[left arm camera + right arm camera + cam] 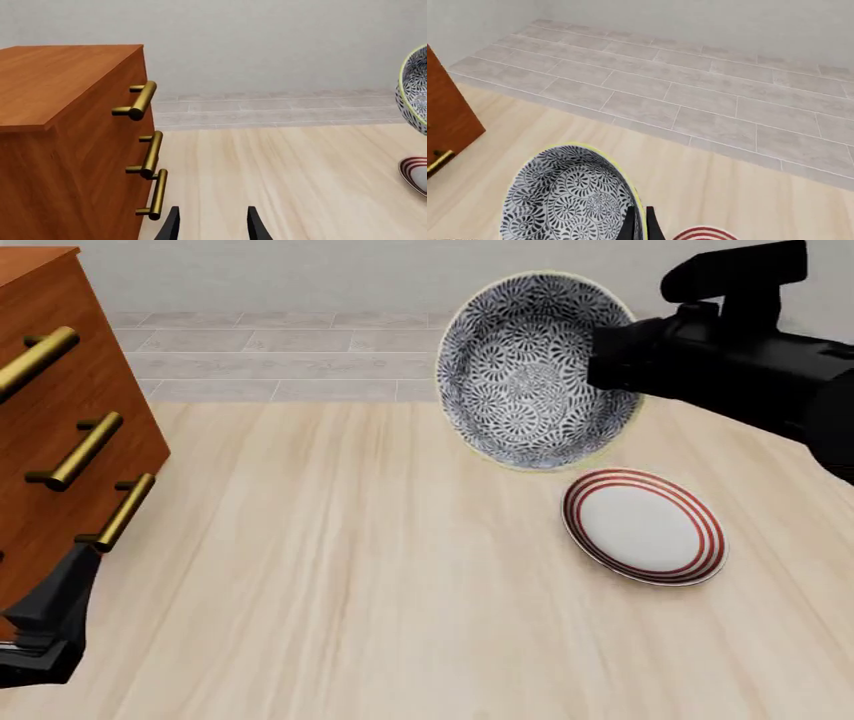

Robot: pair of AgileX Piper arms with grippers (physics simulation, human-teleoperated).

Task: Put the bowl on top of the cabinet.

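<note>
The right hand (pixel 638 223) holds the bowl (pixel 538 370) up off the worktop (pixel 374 580), its two fingers pinched together on the bowl's pale yellowish rim, one inside and one outside. The bowl hangs tipped on edge, its black-and-white floral inside facing the front camera, above and to the left of the plate (pixel 645 526), a flat white dish with red rings that lies on the pale wood. The bowl and the plate do not touch.

The cabinet (pixel 60 410), reddish-brown with three brass bar handles down its front, stands well apart from the plate, at the far left of the worktop. Its flat top (pixel 57 80) is bare in the left wrist view.

The left hand (pixel 210 222) sits low beside the foot of the cabinet, its two dark fingers spread apart with nothing between them, pointing along the worktop past the lowest handle. In that same view the bowl (pixel 415 90) and a sliver of the plate (pixel 415 172) show at the edge.
</note>
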